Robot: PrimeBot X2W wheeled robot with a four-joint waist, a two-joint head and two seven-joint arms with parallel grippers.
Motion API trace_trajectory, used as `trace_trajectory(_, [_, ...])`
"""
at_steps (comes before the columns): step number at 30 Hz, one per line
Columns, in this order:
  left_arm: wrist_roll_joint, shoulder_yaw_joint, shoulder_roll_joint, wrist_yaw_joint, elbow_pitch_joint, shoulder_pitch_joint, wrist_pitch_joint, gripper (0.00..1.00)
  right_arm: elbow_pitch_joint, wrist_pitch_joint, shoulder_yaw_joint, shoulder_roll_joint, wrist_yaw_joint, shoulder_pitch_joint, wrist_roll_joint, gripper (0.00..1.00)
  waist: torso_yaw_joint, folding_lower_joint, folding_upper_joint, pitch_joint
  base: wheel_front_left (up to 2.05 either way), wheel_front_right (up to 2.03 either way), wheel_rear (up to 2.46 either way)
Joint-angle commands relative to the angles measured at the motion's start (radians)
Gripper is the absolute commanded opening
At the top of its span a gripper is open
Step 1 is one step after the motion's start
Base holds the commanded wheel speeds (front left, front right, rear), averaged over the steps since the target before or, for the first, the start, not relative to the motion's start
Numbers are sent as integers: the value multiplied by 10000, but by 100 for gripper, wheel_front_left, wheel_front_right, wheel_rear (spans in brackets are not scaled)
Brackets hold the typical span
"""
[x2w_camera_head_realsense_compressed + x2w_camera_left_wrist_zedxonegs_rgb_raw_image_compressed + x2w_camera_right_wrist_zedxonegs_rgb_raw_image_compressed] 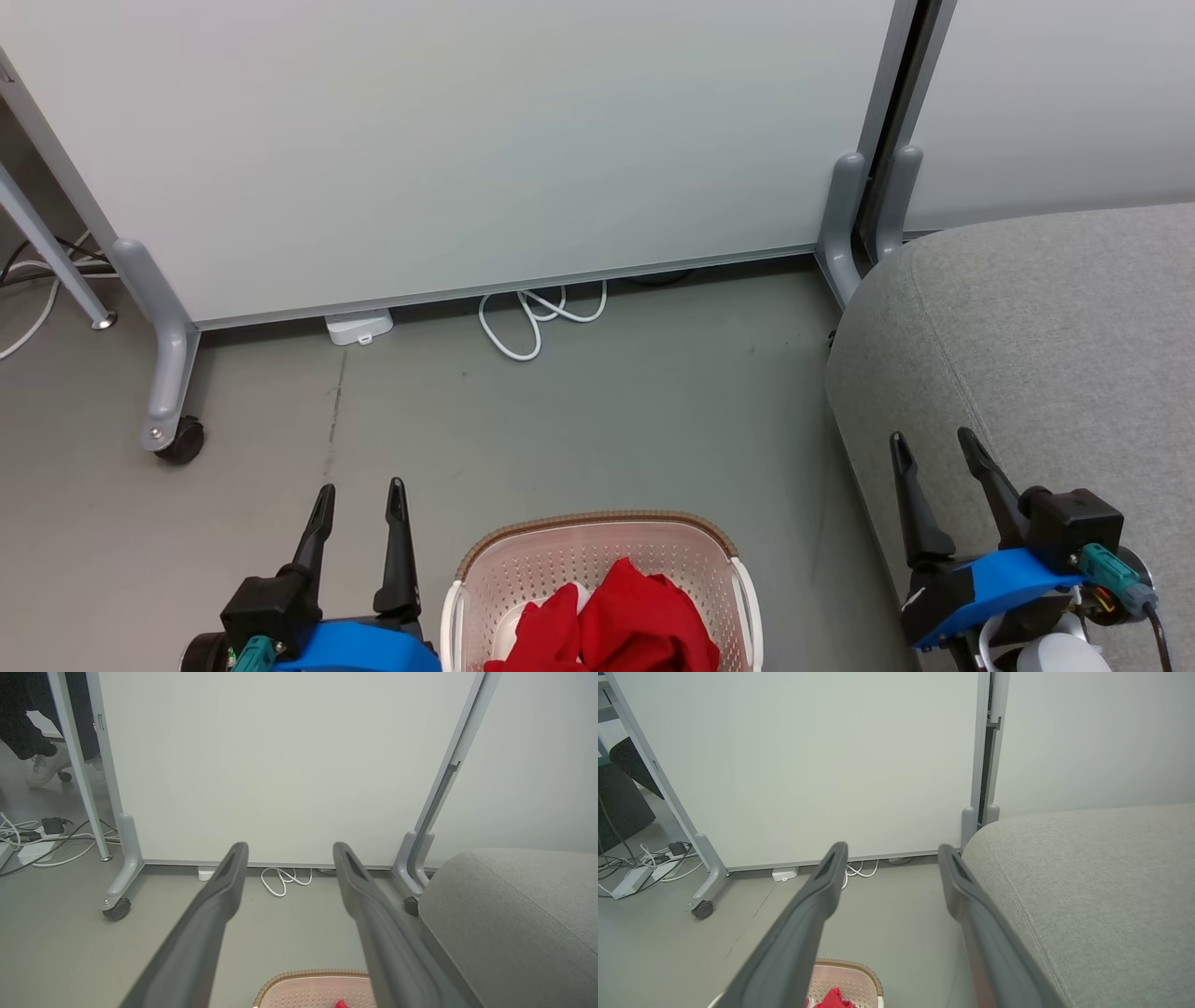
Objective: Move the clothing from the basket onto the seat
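Far left: a slanted grey metal leg (47, 238) stood on the grey floor (607, 420), with white and dark cables (28, 280) trailing behind it. In the left wrist view a person's pale shoes (44, 767) showed beyond the leg, above a white power strip (32, 851).
Partition foot: a grey foot on a black caster (184, 441) carried the large pale partition panel (467, 140) across the back of the scene.
Left tool: the left tool (361, 487) hovered at the lower left, just left of the basket. Its two dark fingers were spread apart and pointed up the head view, with nothing between them.
Under the panel: a small white box (358, 327) lay at the panel's lower edge. A looped white cable (534, 322) lay on the floor to its right.
Basket: the cream perforated basket (560, 560), with a brown woven-look rim and white side handles, stood on the floor between the two tools. It was near the seat but apart from it.
Clothing: the red clothing (635, 621) lay bunched inside the basket, with a little white showing at its left.
Posts: two grey upright posts (868, 205) stood side by side where the panel met a second panel (1055, 93).
Seat: the grey woven seat (1046, 336) took up the right side, its rounded corner close to the posts.
Right tool: the right tool (932, 437) showed at the lower right, across the seat's near-left edge in the head view. Its fingers were parted and held nothing, and whether it touched the fabric could not be told.
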Motion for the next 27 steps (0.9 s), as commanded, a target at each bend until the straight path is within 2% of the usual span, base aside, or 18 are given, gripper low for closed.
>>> trace_trajectory(1, [163,-27,33,24,11,0,-79,100,40,-55,3,-63,22,-162,-170,100,-1,0,0,5,0,0,0])
trace_trajectory(19, [69,-5,31,-23,0,-89,-78,100,32,-81,43,-62,22,-177,-45,100,-7,0,0,139,0,0,0])
trace_trajectory(27, [150,-142,64,-77,237,-383,-70,100,-228,-110,276,-59,22,-630,14,100,-207,0,0,972,0,0,0])
